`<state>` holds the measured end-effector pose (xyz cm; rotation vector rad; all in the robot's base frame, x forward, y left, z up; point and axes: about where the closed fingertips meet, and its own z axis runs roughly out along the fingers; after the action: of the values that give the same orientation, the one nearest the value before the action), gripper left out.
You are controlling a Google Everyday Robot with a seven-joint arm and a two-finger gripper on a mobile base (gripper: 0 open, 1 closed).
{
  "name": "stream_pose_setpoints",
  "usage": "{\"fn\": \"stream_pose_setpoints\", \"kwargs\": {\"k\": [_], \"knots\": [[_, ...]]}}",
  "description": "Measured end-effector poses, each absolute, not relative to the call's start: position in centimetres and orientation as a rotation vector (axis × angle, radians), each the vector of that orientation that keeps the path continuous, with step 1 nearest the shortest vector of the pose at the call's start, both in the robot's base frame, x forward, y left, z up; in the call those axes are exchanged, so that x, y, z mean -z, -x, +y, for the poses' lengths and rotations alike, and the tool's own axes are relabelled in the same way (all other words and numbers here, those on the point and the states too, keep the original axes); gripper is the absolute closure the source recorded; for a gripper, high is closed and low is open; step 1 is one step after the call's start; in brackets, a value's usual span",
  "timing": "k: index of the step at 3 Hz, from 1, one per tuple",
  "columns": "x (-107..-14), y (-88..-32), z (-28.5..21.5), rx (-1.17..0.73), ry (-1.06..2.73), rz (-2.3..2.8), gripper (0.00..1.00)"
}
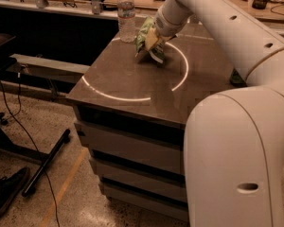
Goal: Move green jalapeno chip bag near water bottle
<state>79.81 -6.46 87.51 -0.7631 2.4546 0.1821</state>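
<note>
Dim light, ring-shaped glare on tabletop by gripper tight around green jalapeno chip bag

A white ring marks the brown cabinet top; green can at its right edge.

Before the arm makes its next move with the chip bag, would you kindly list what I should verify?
1. Gripper is at the green jalapeno chip bag, over the table's far side: ok.
2. Bag sits close to the water bottle, just to its right: ok.
3. Bottle upright, apart from the bag: ok.
4. Bag resting on the table rather than lifted: cannot tell.
5. Hold on the bag secure: cannot tell.
6. Green can far from the bag, mostly hidden behind the arm: ok.
</note>
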Motion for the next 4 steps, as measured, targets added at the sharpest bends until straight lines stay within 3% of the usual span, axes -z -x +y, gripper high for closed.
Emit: {"fn": "stream_pose_setpoints", "kwargs": {"k": [1, 4], "knots": [[-87.1, -80.2, -5.9, -0.184, 0.769, 2.463, 0.97], [-86.1, -80.5, -5.4, -0.176, 0.768, 2.484, 0.29]]}}
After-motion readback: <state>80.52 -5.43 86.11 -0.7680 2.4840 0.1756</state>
